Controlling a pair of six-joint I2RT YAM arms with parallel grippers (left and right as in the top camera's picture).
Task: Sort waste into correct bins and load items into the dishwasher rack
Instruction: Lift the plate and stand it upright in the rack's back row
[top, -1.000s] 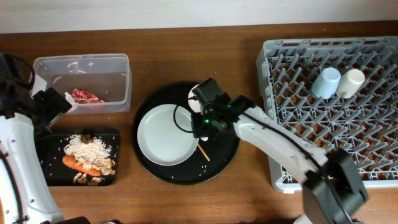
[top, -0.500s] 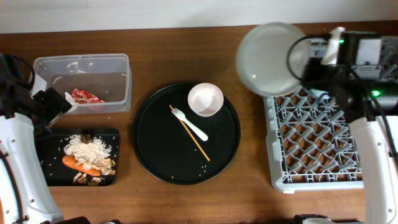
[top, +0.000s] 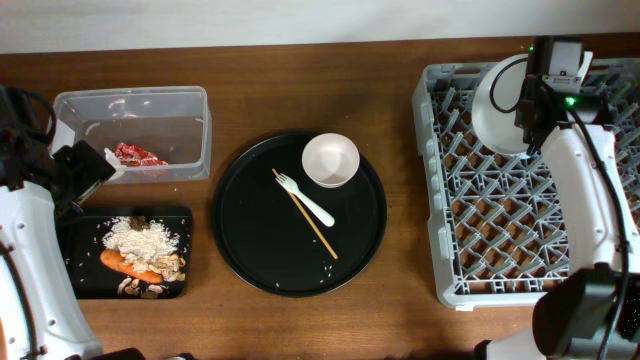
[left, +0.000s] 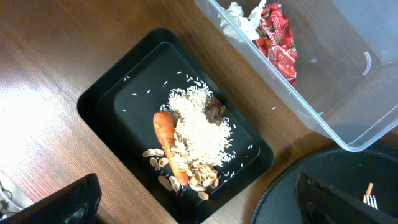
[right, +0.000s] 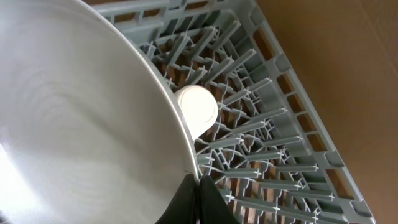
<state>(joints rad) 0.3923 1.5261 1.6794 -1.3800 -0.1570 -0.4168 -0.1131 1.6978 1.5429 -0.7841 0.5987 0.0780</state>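
Note:
My right gripper (right: 198, 186) is shut on the rim of the pale round plate (right: 81, 124) and holds it on edge in the back of the grey dishwasher rack (top: 520, 230); the plate (top: 497, 110) also shows from overhead. A small white cup (right: 196, 107) lies in the rack behind it. The cream-pink bowl (top: 331, 160), white fork (top: 308, 200) and chopsticks (top: 310, 222) lie on the round black tray (top: 250, 260). My left gripper (left: 199, 211) is open above the black rectangular tray (left: 112, 106) holding rice (left: 198, 127), carrot (left: 166, 134) and mushroom bits (left: 186, 177). The clear tub (left: 348, 118) holds the red wrapper (left: 277, 37) and white paper (left: 239, 18).
The black rectangular tray (top: 85, 280) sits at front left, the clear tub (top: 130, 105) behind it. The round black tray fills the middle of the wooden table. The rack takes up the right side.
My right gripper lifted the plate off the round tray, carried it right and up, and now holds it on edge in the rack. The fork and chopsticks are uncovered. My left arm stayed put.

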